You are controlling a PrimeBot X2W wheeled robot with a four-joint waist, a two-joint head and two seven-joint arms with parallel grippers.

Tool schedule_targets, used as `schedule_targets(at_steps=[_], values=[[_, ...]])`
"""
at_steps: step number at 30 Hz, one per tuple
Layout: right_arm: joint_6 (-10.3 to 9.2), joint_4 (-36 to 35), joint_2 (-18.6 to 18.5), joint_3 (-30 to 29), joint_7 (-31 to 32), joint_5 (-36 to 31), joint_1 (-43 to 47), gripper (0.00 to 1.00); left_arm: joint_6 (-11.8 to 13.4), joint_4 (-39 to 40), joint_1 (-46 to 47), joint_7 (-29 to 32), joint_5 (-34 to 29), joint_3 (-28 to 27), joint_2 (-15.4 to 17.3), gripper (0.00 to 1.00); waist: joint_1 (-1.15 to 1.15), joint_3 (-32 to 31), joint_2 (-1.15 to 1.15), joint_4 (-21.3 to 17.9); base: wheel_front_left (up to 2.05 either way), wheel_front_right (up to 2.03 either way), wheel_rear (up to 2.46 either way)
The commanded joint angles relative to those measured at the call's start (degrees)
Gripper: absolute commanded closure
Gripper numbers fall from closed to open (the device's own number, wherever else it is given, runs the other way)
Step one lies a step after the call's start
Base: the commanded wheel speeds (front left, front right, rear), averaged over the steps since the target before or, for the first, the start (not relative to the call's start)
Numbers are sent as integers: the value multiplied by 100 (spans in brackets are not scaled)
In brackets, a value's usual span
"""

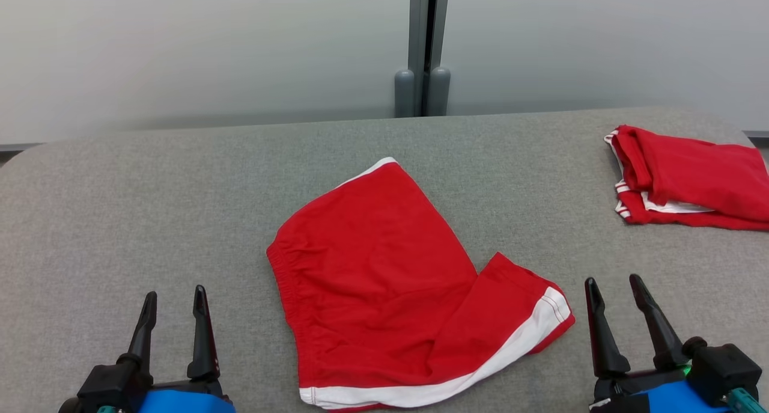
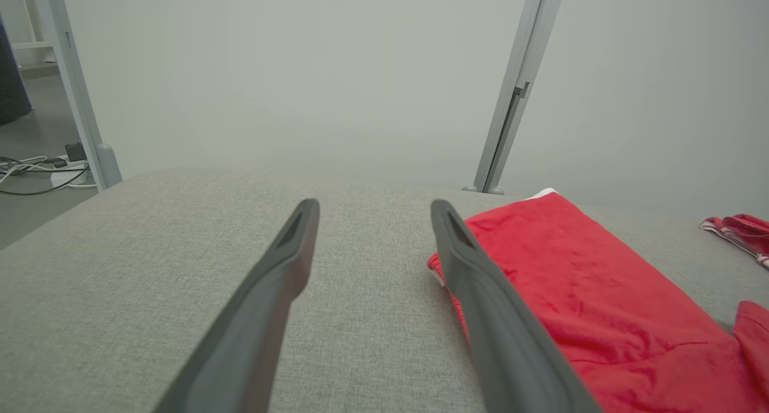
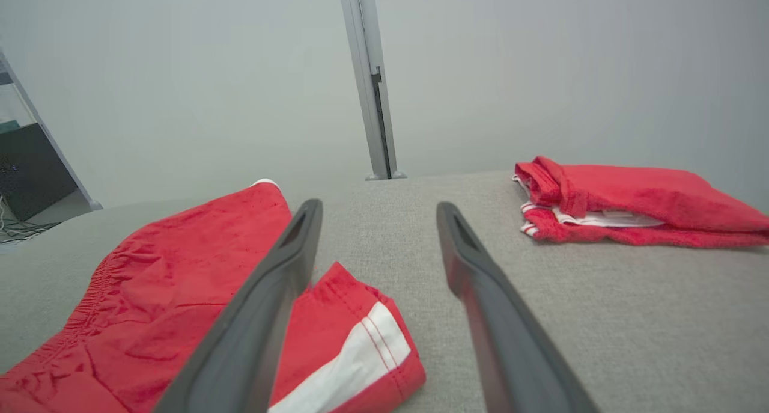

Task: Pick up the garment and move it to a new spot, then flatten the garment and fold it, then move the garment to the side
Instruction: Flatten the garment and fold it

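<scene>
Even, diffuse light leaves the grey surface (image 1: 120,190) bright, and the red garment (image 1: 372,269) casts only a thin, soft shadow along its edges. In the wrist views the left claw (image 2: 373,204) and right claw (image 3: 378,204) blur toward the lower edge. The wide lens slants the partition post (image 2: 510,88).

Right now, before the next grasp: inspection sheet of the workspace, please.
Surface: grey fabric tabletop, flat.
Job's things: red shorts with white trim, lying unfolded mid-table, one leg creased.
Clutter: folded red garments at the far right.
Claws: left claw open, holding nothing; right claw open, holding nothing; one on each side of the shorts, not touching them.
Cables: cables on the floor past the table's left end.
Surroundings: frosted wall panels, grey post between them.
</scene>
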State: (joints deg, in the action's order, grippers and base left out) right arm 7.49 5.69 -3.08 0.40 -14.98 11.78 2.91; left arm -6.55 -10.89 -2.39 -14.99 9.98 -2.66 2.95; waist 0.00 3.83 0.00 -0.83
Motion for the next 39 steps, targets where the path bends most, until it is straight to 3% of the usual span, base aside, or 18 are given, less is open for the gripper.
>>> schedule_targets(at_steps=[1,13,28,39], values=[[1,-121,9,15,-25,-70,85,0,-21,-8,-72,-26,-28,-2,-9,0,0,-28,0,-1,0,0,0],[1,-129,-41,192,37,-473,316,0,-43,15,-168,-26,-82,30,-7,0,0,-139,0,71,0,0,0],[1,1068,-1132,931,1203,-174,-1154,0,-73,-2,219,-26,-38,160,-7,0,0,221,0,388,0,0,0],[1,1932,-1341,1390,1381,357,-1357,0,-14,14,299,-26,55,211,-8,0,0,445,0,603,0,0,0]])
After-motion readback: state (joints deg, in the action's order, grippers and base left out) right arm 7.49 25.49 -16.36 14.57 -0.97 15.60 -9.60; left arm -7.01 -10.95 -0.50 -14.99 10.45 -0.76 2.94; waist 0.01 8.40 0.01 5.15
